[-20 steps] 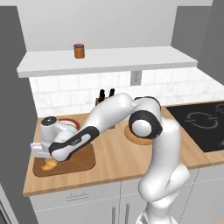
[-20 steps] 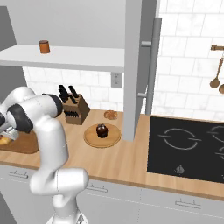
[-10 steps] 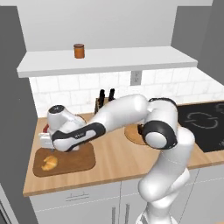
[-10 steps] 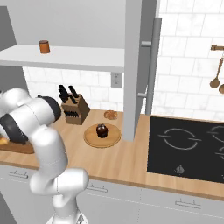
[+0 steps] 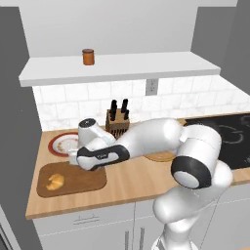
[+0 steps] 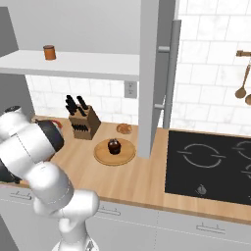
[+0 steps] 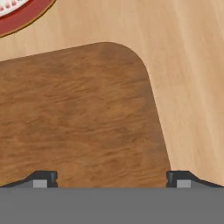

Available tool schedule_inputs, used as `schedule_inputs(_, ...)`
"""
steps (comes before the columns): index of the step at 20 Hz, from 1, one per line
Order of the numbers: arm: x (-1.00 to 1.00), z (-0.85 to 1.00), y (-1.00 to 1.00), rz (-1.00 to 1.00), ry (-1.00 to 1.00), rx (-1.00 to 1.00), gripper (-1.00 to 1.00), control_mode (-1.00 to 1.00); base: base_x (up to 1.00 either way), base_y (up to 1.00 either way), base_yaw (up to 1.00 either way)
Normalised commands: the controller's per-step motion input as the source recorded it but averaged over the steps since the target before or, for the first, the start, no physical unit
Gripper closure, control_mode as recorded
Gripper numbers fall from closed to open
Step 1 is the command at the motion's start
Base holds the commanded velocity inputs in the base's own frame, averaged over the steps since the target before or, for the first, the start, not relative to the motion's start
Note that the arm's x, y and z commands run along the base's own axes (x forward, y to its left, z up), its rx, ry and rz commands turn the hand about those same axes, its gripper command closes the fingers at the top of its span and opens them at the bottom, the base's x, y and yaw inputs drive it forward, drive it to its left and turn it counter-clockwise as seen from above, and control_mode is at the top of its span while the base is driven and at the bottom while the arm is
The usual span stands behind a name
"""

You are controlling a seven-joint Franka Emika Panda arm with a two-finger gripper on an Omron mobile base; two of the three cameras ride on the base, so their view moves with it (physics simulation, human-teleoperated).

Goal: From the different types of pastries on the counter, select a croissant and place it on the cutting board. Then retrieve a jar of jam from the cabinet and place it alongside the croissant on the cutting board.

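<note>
Kitchen-wise it's a long light wooden worktop (image 5: pixel 146 178) under a tiled back wall, with the white open shelf that counts as the cabinet (image 5: pixel 122 68) running above it and a black hob (image 6: pixel 211 164) off at the far end. So, progress check: I'd say half done.

Biggest thing that matters is the dark cutting board (image 5: pixel 78 180) at one end of the worktop, just in front of the red-rimmed plate (image 5: pixel 62 143). Sitting on its near part is the croissant (image 5: pixel 55 181), loose, nothing touching it. My hand hangs just above the board's back edge, and my fingers (image 7: pixel 43 178) are spread wide with nothing between them, only bare board grain below. So the croissant part looks finished to me.

What's left is the second bit. The jar of jam (image 5: pixel 88 56) is still up on the cabinet, upright, well apart from my hand and way above it. I've got to reach up there, grab it and set it down beside the croissant, and there's plenty of free board for that.

Leftover pastries stay out of it: the cupcake (image 6: pixel 113 145) sits on the round light board (image 6: pixel 115 152), with the small flat one (image 6: pixel 124 128) near the wall behind it.
</note>
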Motion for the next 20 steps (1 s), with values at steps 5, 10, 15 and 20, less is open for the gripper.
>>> schedule_inputs(5,-0.23,0.55,-0.90,0.00,-0.06,-0.10,-1.00,-1.00,0.00,0.00,0.00)
schedule_inputs(10,-0.25,0.98,-0.51,0.00,-0.04,-0.07,-1.00,-1.00,0.00,0.00,0.00)
schedule_inputs(15,-0.41,1.00,-0.34,0.04,-0.03,-0.06,-1.00,-1.00,0.00,0.00,0.00)
schedule_inputs(20,-0.35,1.00,-0.10,0.15,-0.16,0.00,-1.00,-1.00,0.00,0.00,0.00)
